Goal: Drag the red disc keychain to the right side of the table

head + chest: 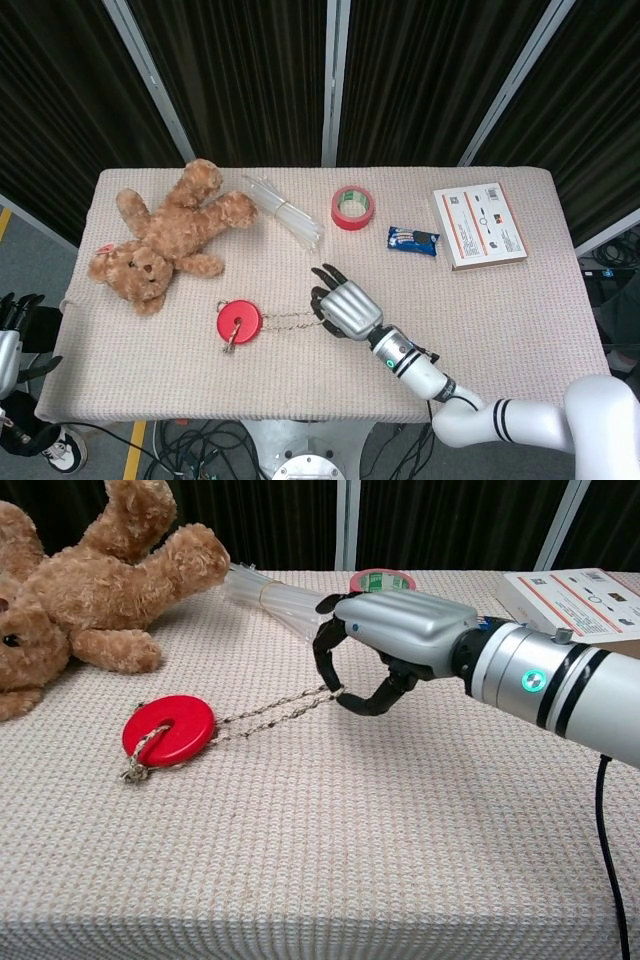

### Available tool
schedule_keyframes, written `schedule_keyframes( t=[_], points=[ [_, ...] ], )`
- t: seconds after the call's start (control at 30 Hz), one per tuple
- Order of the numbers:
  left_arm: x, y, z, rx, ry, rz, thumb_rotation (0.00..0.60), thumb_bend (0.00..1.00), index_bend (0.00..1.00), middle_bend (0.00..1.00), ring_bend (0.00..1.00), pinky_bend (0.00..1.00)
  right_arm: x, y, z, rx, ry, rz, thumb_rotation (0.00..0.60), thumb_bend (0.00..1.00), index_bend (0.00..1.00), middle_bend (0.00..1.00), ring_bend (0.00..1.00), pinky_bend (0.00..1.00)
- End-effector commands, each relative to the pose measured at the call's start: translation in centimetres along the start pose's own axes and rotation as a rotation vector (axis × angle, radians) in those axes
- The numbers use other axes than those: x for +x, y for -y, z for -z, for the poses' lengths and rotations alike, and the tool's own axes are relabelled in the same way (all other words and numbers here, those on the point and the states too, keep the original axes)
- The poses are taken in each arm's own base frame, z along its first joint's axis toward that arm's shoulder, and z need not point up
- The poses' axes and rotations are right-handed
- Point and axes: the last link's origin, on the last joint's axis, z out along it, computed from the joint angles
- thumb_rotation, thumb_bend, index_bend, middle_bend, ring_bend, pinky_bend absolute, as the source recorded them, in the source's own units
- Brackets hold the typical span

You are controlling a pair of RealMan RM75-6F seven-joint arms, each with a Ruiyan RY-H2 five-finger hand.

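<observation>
Right hand [385,640]: fingers hooked around the chain [275,712], holding it taut
Disc [169,730]: flat on tabletop [350,840], left of hand

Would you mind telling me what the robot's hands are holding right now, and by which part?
The right hand holds the red disc keychain by the far end of its chain, hooked in its fingertips. The left hand holds nothing.

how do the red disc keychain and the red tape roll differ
The red disc keychain is a nearly solid disc with a small hole, while the red tape roll is an open ring. A cord runs from the keychain to the right hand; the tape roll lies untouched further back. Both are red, round and lie flat.
</observation>
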Motion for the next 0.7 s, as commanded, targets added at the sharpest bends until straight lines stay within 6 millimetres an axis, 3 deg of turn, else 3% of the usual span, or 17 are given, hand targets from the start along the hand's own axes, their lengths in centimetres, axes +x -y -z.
schedule_keyframes(
  t=[0.03,0.3,0.7],
  points=[
    [0.0,-0.1,0.0,-0.002,0.0,0.0,0.6,0.01,0.13,0.12,0.02,0.12,0.7,-0.8,1.2,-0.018,-0.025,-0.01,0.6,0.71,1.0,0.35,0.0,0.0],
    [-0.1,-0.4,-0.2,-0.011,0.004,-0.002,0.6,0.01,0.13,0.12,0.02,0.12,3.0,-3.9,5.3,-0.112,-0.108,-0.026,0.6,0.71,1.0,0.35,0.0,0.0],
    [-0.2,-1.2,-0.4,-0.028,0.013,-0.011,0.6,0.01,0.13,0.12,0.02,0.12,5.3,-10.3,14.6,-0.348,-0.23,-0.041,0.6,0.72,1.0,0.35,0.0,0.0]
  ],
)
